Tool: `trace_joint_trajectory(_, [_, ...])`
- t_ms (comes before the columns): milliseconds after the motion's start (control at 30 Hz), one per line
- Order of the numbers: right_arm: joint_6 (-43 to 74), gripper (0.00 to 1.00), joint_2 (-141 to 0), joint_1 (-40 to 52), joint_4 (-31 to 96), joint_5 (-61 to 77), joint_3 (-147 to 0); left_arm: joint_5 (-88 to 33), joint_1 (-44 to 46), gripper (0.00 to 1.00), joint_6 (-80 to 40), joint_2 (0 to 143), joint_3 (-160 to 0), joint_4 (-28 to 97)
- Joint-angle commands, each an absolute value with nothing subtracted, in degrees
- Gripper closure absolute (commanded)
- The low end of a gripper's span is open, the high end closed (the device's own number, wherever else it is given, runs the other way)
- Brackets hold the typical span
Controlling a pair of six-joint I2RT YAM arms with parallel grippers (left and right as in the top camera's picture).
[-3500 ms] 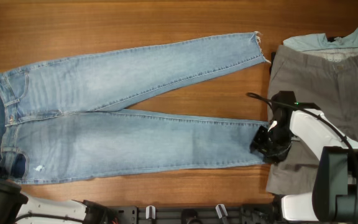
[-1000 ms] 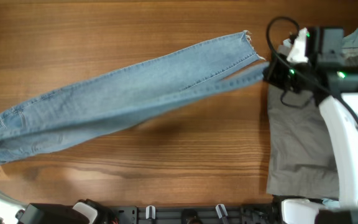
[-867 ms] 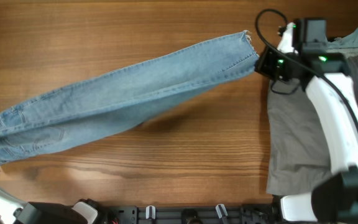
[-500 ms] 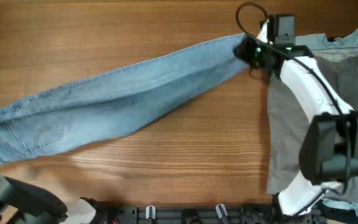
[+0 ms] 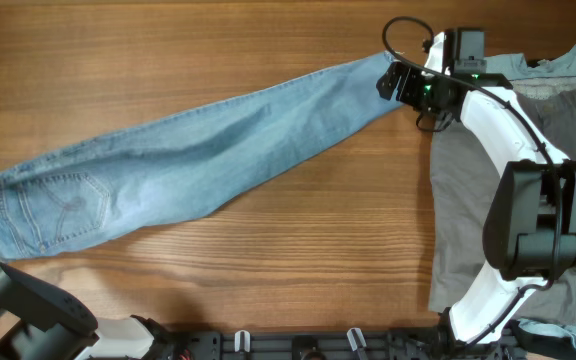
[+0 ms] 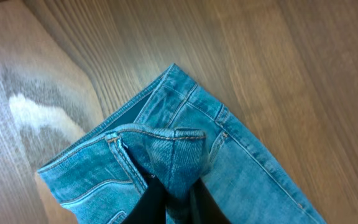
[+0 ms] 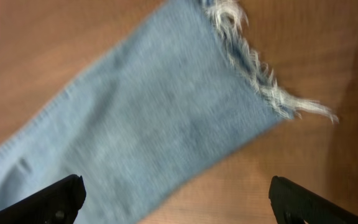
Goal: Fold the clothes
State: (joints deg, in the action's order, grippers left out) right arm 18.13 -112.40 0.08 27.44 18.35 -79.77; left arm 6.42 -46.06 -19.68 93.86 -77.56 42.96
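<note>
The long light-blue denim jeans [image 5: 198, 160] lie doubled leg-on-leg, slanting across the wooden table [image 5: 268, 40], near the grey-brown trousers [image 5: 458, 230]. The left fingers [image 6: 151, 208] clamp the bunched waistband [image 6: 166, 140], likely to anchor the fold. The right fingers [image 7: 48, 199] stand apart above the frayed white hem [image 7: 260, 81], holding nothing.
</note>
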Motion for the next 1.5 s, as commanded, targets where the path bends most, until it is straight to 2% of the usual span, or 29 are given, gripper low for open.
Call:
trace_joint_trajectory(0, [15.11, 0.01, -112.95, 0.51, 31.0, 17.82, -80.25, 9.43, -46.02, 0.49, -19.97, 94.52, -78.98, 40.62])
trace_joint_trajectory(33, [14.98, 0.0, -112.95, 0.51, 32.12, 17.8, -80.25, 10.15, -46.02, 0.21, -19.94, 94.96, -78.98, 40.47])
trace_joint_trajectory(67, [14.92, 0.0, -112.95, 0.51, 32.69, 17.78, -80.25, 11.27, -46.06, 0.0, -19.75, 95.44, -78.98, 40.73])
trace_joint_trajectory(233, [14.94, 0.0, -112.95, 0.51, 34.87, 17.82, -80.25, 11.2, -46.22, 0.0, -19.75, 95.53, -79.0, 43.05])
trace_joint_trajectory(333, [14.33, 0.0, -112.95, 0.51, 35.16, 17.8, -80.25, 2.81, -46.22, 0.0, -19.55, 95.53, -78.98, 45.36])
trace_joint_trajectory(367, [13.58, 0.0, -112.95, 0.49, 34.54, 17.78, -80.25, -7.53, -46.22, 0.03, -15.68, 95.55, -78.98, 45.76])
trace_joint_trajectory(400, [13.61, 0.0, -112.95, 0.51, 33.87, 17.15, -80.25, -14.26, -45.95, 0.24, -13.21, 95.61, -78.89, 46.15])
trace_joint_trajectory(467, [13.65, 0.0, -113.06, 0.51, 32.25, 15.73, -80.25, -20.03, -45.06, 0.64, -10.2, 95.61, -78.19, 47.09])
trace_joint_trajectory(500, [13.63, 0.0, -113.43, 0.51, 30.39, 14.09, -80.25, -20.01, -43.9, 0.92, -9.21, 95.61, -77.08, 48.21])
trace_joint_trajectory(533, [13.61, 0.0, -113.93, 0.51, 28.21, 12.51, -80.25, -19.84, -43.07, 0.96, -9.15, 95.7, -76.12, 48.66])
trace_joint_trajectory(667, [10.33, 0.0, -117.14, 0.45, 20.01, 9.82, -80.25, -18.79, -40.29, 0.96, -9.1, 95.74, -68.79, 47.97])
trace_joint_trajectory(700, [10.22, 0.01, -118.24, 0.45, 18.24, 9.87, -80.25, -17.12, -39.99, 0.92, -9.1, 95.74, -66.65, 47.7])
trace_joint_trajectory(733, [10.24, 0.01, -119.33, 0.45, 16.78, 10.11, -80.25, -15.53, -39.94, 0.78, -9.13, 95.74, -65.01, 47.35])
trace_joint_trajectory(767, [10.28, 0.0, -120.57, 0.45, 15.49, 10.63, -80.25, -14.61, -39.97, 0.74, -9.15, 95.74, -63.33, 46.94])
trace_joint_trajectory(900, [8.97, 0.02, -124.6, 0.45, 13.52, 10.87, -80.25, -14.48, -40.07, 0.75, -9.19, 95.74, -60.38, 46.22])
trace_joint_trajectory(967, [9.02, 0.08, -126.21, 0.45, 13.34, 11.07, -80.25, -14.48, -40.07, 0.75, -9.19, 95.74, -60.31, 46.0])
trace_joint_trajectory(1067, [8.99, 0.28, -127.39, 0.45, 13.15, 16.29, -80.25, -14.5, -40.07, 0.76, -9.21, 95.74, -60.31, 45.82])
trace_joint_trajectory(1167, [6.83, 0.69, -126.93, 0.45, 14.37, 27.51, -80.25, -14.5, -40.05, 0.76, -9.21, 95.74, -60.31, 45.84])
trace_joint_trajectory(1200, [6.92, 0.79, -126.74, 0.45, 14.5, 27.53, -80.25, -14.5, -40.07, 0.76, -9.21, 95.74, -60.31, 45.87])
trace_joint_trajectory(1233, [7.38, 0.95, -126.15, 0.45, 14.52, 27.46, -80.27, -14.52, -40.05, 0.77, -9.21, 95.74, -60.31, 45.91])
trace_joint_trajectory(1367, [8.1, 0.96, -120.05, -1.17, 14.41, 26.52, -80.99, -14.74, -40.07, 0.79, -9.19, 95.57, -60.51, 46.68])
trace_joint_trajectory(1433, [9.32, 0.96, -116.2, -3.14, 14.83, 25.1, -82.0, -14.79, -40.07, 0.7, -9.19, 95.31, -62.15, 48.07])
trace_joint_trajectory(1467, [10.63, 0.96, -113.25, -5.19, 15.84, 23.79, -83.42, -15.03, -40.07, 0.62, -9.19, 94.96, -64.29, 50.0])
